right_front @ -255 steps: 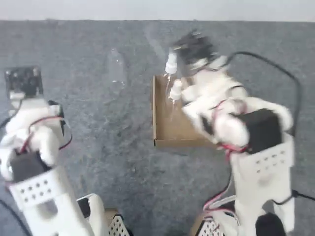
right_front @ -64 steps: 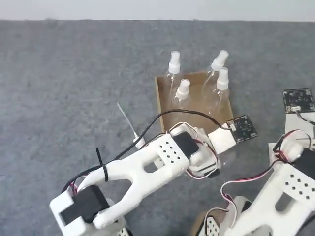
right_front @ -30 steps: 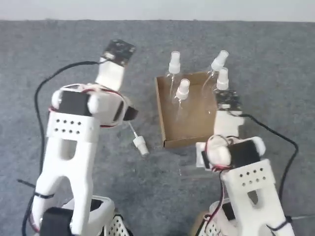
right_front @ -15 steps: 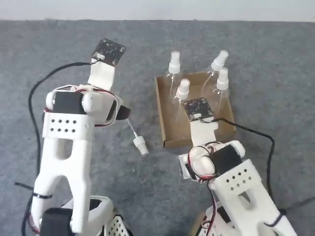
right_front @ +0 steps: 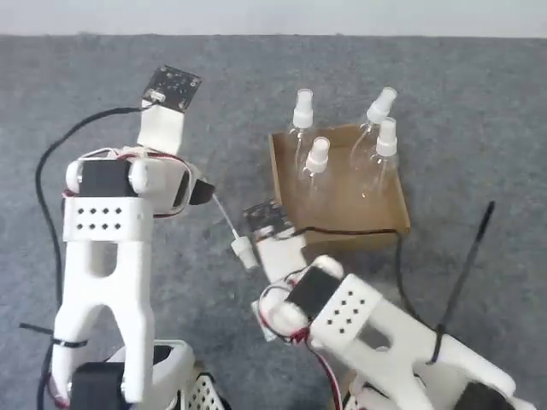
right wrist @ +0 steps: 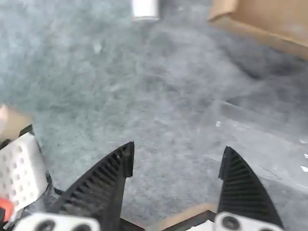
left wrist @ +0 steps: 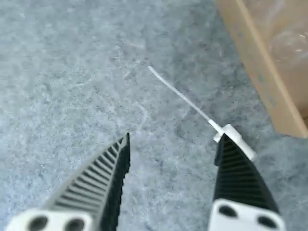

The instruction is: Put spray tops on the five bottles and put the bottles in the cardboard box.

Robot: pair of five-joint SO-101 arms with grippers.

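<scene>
A loose white spray top (right_front: 243, 250) with its thin tube lies on the grey carpet left of the cardboard box (right_front: 284, 205). Several clear bottles with spray tops on stand in the box. My left gripper (left wrist: 173, 139) hangs open over the carpet, the spray top (left wrist: 237, 140) right beside one fingertip. My right gripper (right wrist: 179, 150) is open and low over the carpet. A clear uncapped bottle (right wrist: 262, 137) lies beside one of its fingers. In the high view the right arm (right_front: 342, 312) hides that bottle.
The box's near corner (right wrist: 250, 21) and the spray top's cap (right wrist: 144, 8) lie ahead of the right gripper. A white perforated arm base (right wrist: 19, 166) sits close by. Open carpet stretches left of the box (left wrist: 262, 67).
The right arm has swung left from in front of the box to the carpet near the loose spray top. The left arm has shifted and come lower.
</scene>
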